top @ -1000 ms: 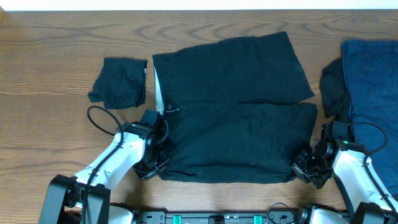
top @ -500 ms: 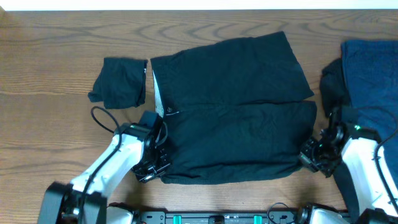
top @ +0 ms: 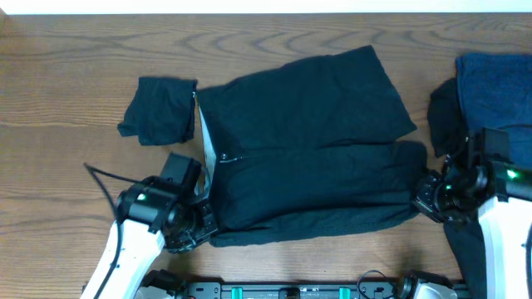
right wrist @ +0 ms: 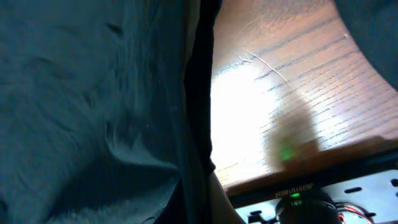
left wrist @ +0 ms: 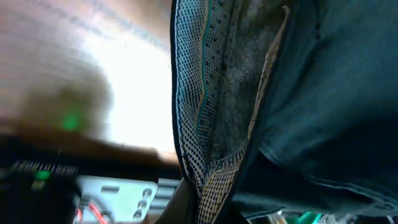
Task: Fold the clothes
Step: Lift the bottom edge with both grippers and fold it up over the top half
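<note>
The clothes piece being worked on is a large plain black garment (top: pixel 307 133) spread mid-table, with a pale inner band showing along its left side (top: pixel 205 137). My left gripper (top: pixel 198 226) is shut on its near left corner, and my right gripper (top: pixel 426 198) is shut on its near right corner. The near edge is raised and rumpled between them. The left wrist view shows the checkered pale lining (left wrist: pixel 211 93) running down into my left gripper (left wrist: pixel 208 211). In the right wrist view, black cloth (right wrist: pixel 93 112) fills the left side and its edge enters my right gripper (right wrist: pixel 202 208).
A small folded black cloth (top: pixel 158 108) lies just left of the garment. A navy-blue cloth (top: pixel 499 91) with a black piece (top: pixel 445 120) beside it sits at the right edge, close to my right arm. The metal rail (top: pixel 299 291) runs along the table's near edge.
Both grippers have risen, carrying the garment's near corners, and the right one has moved toward the far side. The near edge has lifted off the table and bunched; the near right corner has shifted slightly away.
</note>
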Action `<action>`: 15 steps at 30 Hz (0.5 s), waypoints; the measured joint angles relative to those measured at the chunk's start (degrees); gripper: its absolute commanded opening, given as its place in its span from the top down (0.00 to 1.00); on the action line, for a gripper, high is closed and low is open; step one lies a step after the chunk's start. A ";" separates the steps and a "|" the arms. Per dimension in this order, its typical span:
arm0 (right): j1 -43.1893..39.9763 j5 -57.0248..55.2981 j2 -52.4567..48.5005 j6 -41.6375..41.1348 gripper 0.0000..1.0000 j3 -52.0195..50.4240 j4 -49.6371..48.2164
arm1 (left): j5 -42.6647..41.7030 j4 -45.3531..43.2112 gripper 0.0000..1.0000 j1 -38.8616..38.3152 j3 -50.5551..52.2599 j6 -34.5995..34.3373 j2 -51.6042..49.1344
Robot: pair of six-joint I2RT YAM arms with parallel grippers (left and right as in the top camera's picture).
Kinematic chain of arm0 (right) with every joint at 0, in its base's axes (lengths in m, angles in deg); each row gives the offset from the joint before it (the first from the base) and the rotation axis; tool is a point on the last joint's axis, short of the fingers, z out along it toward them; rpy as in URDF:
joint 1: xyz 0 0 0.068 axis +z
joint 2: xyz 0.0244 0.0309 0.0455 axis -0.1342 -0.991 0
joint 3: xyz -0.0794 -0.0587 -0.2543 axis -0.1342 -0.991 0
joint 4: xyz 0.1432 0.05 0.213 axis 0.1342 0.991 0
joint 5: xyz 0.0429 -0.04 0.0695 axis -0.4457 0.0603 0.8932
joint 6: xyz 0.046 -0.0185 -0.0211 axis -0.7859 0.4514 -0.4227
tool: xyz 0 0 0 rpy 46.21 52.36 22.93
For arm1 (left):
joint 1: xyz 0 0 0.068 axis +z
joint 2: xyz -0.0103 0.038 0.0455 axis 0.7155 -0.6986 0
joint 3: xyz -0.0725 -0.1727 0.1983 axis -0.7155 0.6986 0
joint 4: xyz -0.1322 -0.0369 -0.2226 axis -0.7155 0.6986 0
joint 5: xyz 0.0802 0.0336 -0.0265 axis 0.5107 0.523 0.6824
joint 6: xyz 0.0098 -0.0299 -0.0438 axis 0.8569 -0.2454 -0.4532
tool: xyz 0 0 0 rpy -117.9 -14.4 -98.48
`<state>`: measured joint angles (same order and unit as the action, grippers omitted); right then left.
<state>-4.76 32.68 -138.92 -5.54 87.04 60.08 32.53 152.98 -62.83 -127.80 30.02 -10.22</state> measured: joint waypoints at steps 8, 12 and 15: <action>0.00 0.24 2.60 3.06 0.99 4.48 2.71 | 0.26 3.85 0.94 0.00 -3.91 0.04 2.86; 0.00 0.50 0.94 3.67 0.99 9.44 0.66 | 2.47 3.56 0.94 0.00 -9.40 0.04 1.77; 0.00 1.16 -1.92 4.13 0.99 14.69 -2.16 | 4.83 3.26 0.94 0.00 -14.82 0.20 -0.68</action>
<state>-4.76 33.84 -140.84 -1.41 101.73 57.91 37.36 156.24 -62.83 -142.62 30.21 -10.90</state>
